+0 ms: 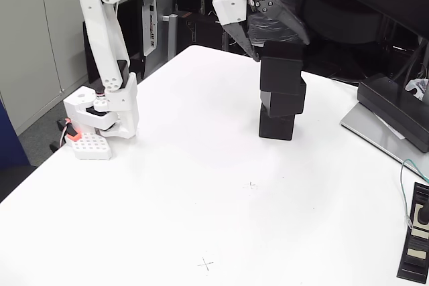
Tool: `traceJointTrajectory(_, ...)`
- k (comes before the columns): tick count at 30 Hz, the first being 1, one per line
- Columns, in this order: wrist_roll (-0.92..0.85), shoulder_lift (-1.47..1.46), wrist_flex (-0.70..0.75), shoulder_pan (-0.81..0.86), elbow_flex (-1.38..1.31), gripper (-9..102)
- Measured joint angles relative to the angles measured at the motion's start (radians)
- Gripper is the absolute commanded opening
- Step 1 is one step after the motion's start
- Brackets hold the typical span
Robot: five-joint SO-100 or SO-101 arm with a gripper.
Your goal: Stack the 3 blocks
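In the fixed view, the three black blocks stand in one stack on the white tabletop point(201, 185), toward its far right part, well in from the near edge. The bottom block point(276, 126) sits flat on the tabletop; the middle block point(285, 102) rests on it, twisted and pushed a little toward the right, so its corner overhangs; the top block point(281, 66) sits on the middle one, again turned differently — the stack is uneven but standing.

The white arm point(107, 31) rises from its base at the left edge of the tabletop and reaches across to the stack. The gripper point(278, 43) hangs just over the top block with its dark fingers spread apart to either side of the block's upper edge; whether they touch it cannot be told.

At the right edge lie a monitor foot point(375, 132) and — at the near right corner — a flat black device with a label point(415, 239).
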Motion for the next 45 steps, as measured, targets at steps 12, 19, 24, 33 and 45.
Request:
traceJointTrajectory(12,0.0,0.0,0.0,0.0,0.0,35)
traceJointTrajectory(19,0.0,0.0,0.009,0.0,0.0,35)
traceJointTrajectory(24,0.0,0.026,0.025,0.0,0.0,35)
traceJointTrajectory(33,0.0,0.258,0.025,0.0,0.0,35)
traceJointTrajectory(45,0.0,0.621,0.028,0.146,-0.002,9)
